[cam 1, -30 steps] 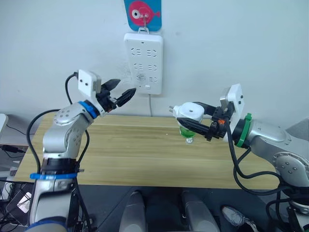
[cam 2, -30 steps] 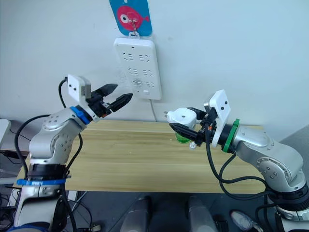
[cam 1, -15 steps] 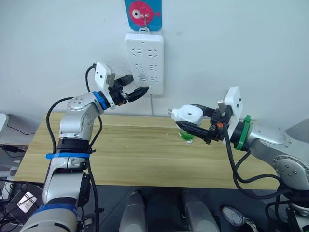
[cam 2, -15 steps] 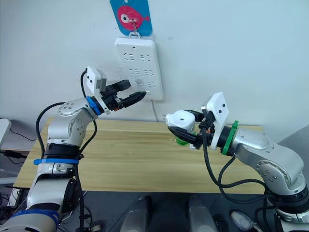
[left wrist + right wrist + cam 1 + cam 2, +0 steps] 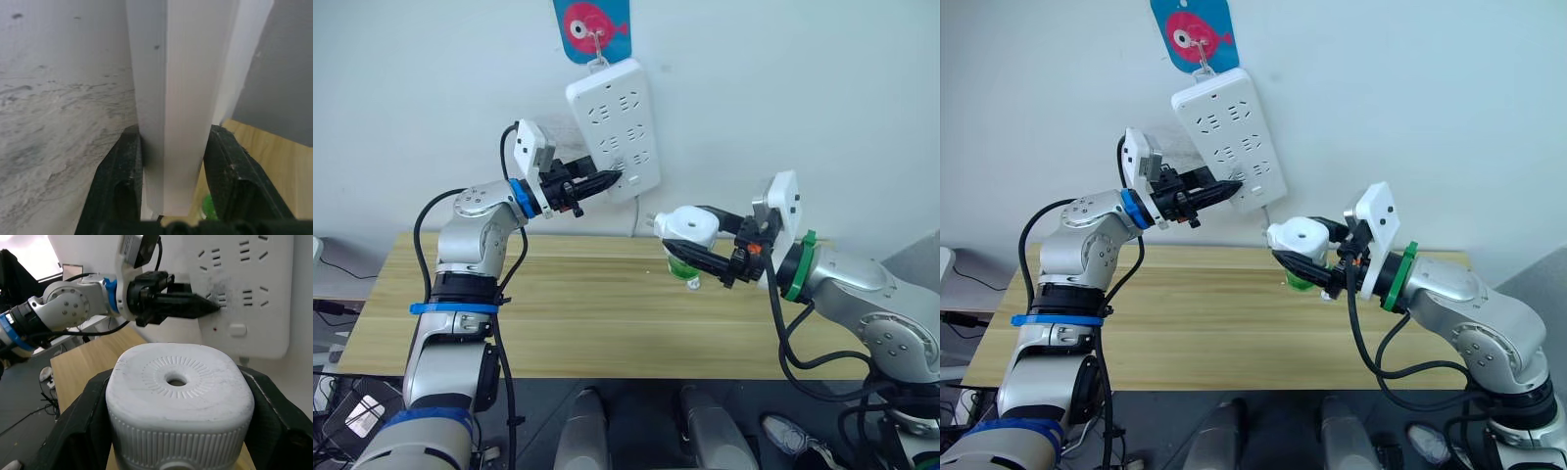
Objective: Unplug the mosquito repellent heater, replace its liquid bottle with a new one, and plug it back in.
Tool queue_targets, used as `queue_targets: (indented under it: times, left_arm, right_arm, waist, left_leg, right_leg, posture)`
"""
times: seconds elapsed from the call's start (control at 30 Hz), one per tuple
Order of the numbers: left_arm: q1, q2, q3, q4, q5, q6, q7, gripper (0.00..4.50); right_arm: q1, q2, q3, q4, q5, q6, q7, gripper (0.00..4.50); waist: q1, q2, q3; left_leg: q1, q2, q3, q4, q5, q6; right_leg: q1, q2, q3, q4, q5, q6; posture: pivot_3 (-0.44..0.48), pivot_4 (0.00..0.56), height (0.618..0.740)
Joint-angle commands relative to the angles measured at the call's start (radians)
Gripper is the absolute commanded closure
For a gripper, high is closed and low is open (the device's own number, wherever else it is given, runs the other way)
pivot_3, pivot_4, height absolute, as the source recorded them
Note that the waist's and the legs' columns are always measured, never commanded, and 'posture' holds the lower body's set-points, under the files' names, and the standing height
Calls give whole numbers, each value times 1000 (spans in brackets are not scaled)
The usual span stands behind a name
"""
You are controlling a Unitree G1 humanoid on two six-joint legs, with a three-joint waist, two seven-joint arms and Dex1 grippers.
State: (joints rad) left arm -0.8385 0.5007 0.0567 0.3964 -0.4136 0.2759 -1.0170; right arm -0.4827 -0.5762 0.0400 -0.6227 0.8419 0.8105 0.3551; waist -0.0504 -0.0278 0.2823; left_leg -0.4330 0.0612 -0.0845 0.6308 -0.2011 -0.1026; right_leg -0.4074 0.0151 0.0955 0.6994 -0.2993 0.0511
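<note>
The mosquito repellent heater (image 5: 690, 227) is a small white rounded unit with a round hole on top (image 5: 175, 381). My right gripper (image 5: 705, 245) is shut on it and holds it above the table. Its prongs (image 5: 656, 222) point to the left. A green liquid bottle (image 5: 681, 266) sits directly under it. The long white power strip (image 5: 615, 125) hangs tilted on the wall. My left gripper (image 5: 599, 183) is shut on the strip's lower left edge. In the left wrist view one black finger (image 5: 122, 181) sits on each side of the strip (image 5: 181, 98).
A wooden table (image 5: 558, 304) stands against the white wall below both arms. The strip hangs from a hook on a blue and pink fish sign (image 5: 592, 24). Its cable runs down behind the table. A grey cabinet edge (image 5: 925, 255) shows at far right.
My left gripper has reached the power strip and shut on its lower left edge, and the strip now hangs tilted. The right gripper with the heater has risen slightly toward the wall.
</note>
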Motion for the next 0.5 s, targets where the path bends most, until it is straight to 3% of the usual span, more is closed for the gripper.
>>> queue_targets:
  times: [0.03, 0.27, 0.5]
  left_arm:
    - [-19, 2, 15, -11, 22, -1, 44, 3102]
    - [22, 9, 9, -109, 10, 76, 61, 3135]
    - [49, 14, 8, -154, 14, 110, 80, 3163]
  right_arm:
    - [-58, 46, 47, 12, -114, -27, -70, 1448]
    - [-164, 189, 132, 86, -298, -20, -189, 1448]
    - [-179, 257, 152, 121, -419, -83, -179, 1448]
  waist:
    - [-1, 0, 0]
    - [2, 0, 0]
    - [2, 0, 0]
  left_leg:
    - [0, 0, 0, 0, 0, 0]
    - [0, 0, -1, 0, 1, 0]
    - [0, 0, -1, -1, 1, 0]
  right_leg:
    - [0, 0, 0, 0, 0, 0]
    - [0, 0, 0, 0, 0, 0]
    - [0, 0, -1, 0, 0, 0]
  posture:
    - [-69, 240, 735]
    - [-64, 243, 735]
    - [-48, 240, 735]
